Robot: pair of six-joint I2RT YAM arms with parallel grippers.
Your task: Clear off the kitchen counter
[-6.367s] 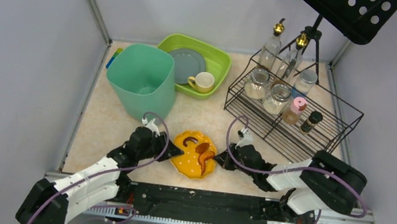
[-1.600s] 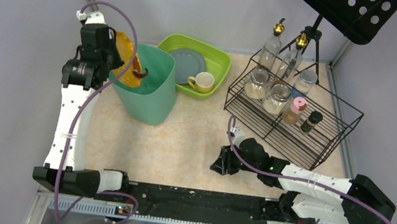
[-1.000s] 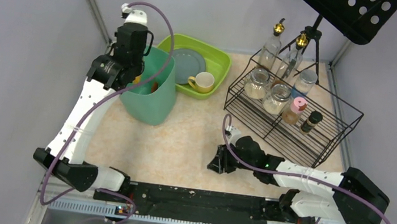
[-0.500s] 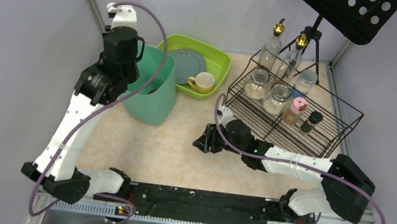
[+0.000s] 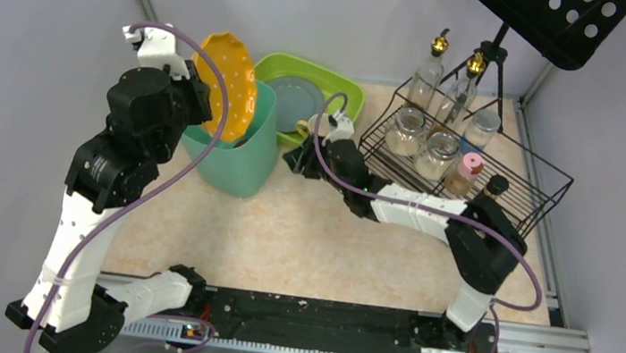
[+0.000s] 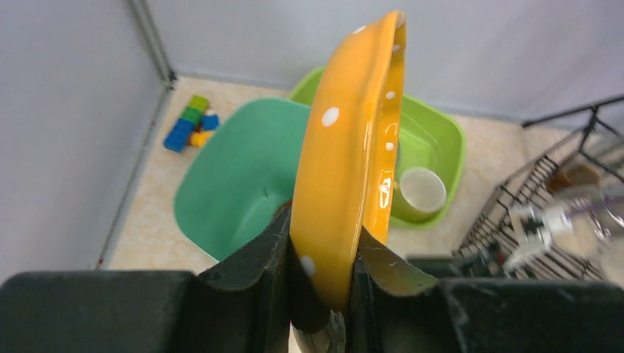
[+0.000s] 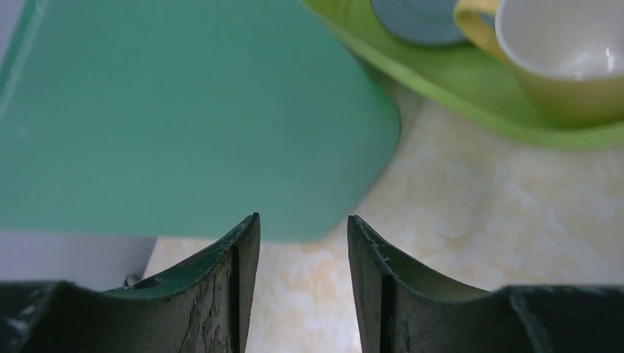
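Kitchen counter (image 5: 303, 229), cup (image 6: 419, 191) in lime tub (image 5: 349, 91), left pincer (image 6: 321, 246) pinching plate (image 5: 229, 85) over bin (image 5: 234, 169), right pincer (image 7: 302, 229) spread

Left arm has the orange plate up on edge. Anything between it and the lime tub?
Nothing visible does: the orange plate is above the teal bin, right beside the lime tub. The right gripper hovers off the tub's near edge, beside that path, fingers open.

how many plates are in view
2. An orange plate is held on edge by the left gripper over the green bin. A grey plate lies in the lime tub. The bin could hide more.
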